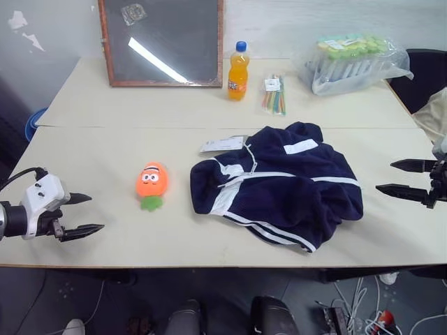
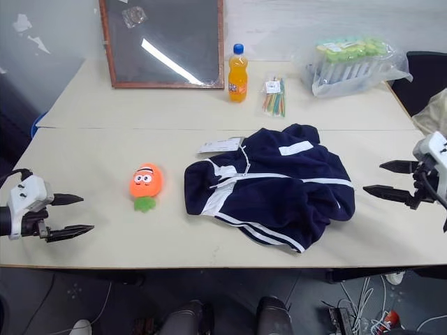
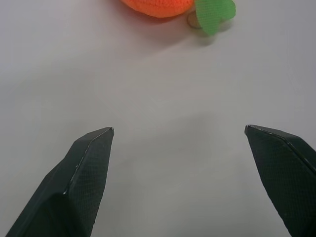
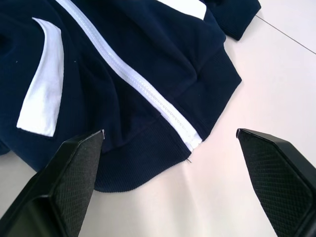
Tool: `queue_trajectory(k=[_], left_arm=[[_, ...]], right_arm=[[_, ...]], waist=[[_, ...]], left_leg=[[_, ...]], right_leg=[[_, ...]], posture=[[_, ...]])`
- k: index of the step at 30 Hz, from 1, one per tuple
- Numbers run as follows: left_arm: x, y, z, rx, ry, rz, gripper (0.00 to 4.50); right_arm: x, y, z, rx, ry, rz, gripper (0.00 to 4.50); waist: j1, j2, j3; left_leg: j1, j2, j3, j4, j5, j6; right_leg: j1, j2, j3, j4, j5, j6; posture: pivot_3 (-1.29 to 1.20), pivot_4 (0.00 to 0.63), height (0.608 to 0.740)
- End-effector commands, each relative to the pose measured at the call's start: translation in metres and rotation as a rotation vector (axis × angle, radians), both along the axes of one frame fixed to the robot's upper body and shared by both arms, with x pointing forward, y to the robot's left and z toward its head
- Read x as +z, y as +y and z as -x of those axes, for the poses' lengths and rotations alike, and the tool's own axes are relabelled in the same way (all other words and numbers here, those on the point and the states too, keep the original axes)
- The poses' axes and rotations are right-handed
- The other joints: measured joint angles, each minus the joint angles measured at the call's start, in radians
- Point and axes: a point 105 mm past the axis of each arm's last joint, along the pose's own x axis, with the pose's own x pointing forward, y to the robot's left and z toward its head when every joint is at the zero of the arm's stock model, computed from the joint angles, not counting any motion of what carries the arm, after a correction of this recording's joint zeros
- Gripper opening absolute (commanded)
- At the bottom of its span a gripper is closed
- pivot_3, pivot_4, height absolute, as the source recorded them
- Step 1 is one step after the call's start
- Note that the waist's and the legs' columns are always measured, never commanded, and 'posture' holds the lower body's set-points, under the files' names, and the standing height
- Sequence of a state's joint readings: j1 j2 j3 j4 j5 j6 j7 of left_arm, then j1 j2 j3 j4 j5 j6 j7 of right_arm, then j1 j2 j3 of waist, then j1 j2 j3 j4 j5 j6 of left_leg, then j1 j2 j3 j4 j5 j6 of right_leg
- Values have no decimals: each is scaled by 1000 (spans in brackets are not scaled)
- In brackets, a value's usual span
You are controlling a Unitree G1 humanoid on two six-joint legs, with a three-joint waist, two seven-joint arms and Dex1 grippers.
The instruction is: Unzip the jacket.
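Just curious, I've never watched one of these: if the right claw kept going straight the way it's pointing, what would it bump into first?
Most likely the navy jacket: the open right claw points across the table at its hem and white zipper. Depth is hard to judge, so it might graze the table first.

Two pale beige tables (image 1: 105,174) stand pushed together, the seam between them running left to right, before a white wall (image 1: 314,17) at the far side. A wood-framed dark board (image 1: 162,42) leans against that wall at far left, catching a streak of ceiling light. Cables (image 1: 360,307) trail over the grey floor (image 1: 49,296) at near right.
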State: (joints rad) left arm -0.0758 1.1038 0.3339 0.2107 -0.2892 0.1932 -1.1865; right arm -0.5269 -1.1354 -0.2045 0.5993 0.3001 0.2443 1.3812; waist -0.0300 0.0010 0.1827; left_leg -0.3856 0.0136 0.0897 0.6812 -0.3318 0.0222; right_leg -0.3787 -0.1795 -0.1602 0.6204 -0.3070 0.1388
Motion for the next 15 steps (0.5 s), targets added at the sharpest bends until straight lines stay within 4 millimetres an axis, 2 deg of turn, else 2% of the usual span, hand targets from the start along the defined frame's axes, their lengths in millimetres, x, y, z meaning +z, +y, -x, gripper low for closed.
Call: queue_trajectory(k=[1, 12, 15], left_arm=[[6, -1, -2, -10, -26, 2, 4484], [4, -6, -2, -6, -21, 24, 4484], [4, -12, -4, 18, -28, 76, 4484]], right_arm=[[17, -5, 3, -13, -56, 10, 4500], [17, -2, 3, -8, -65, 13, 4500], [17, 0, 2, -7, -72, 11, 4500]], waist=[[1, 0, 0], [2, 0, 0], [2, 0, 0]], left_leg=[[0, 0, 0, 0, 0, 0], [0, 0, 0, 0, 0, 0], [0, 0, 0, 0, 0, 0]], right_leg=[[0, 0, 0, 0, 0, 0], [0, 0, 1, 0, 0, 0], [0, 0, 1, 0, 0, 0]], posture=[[0, 150, 740], [0, 150, 740], [0, 150, 740]])
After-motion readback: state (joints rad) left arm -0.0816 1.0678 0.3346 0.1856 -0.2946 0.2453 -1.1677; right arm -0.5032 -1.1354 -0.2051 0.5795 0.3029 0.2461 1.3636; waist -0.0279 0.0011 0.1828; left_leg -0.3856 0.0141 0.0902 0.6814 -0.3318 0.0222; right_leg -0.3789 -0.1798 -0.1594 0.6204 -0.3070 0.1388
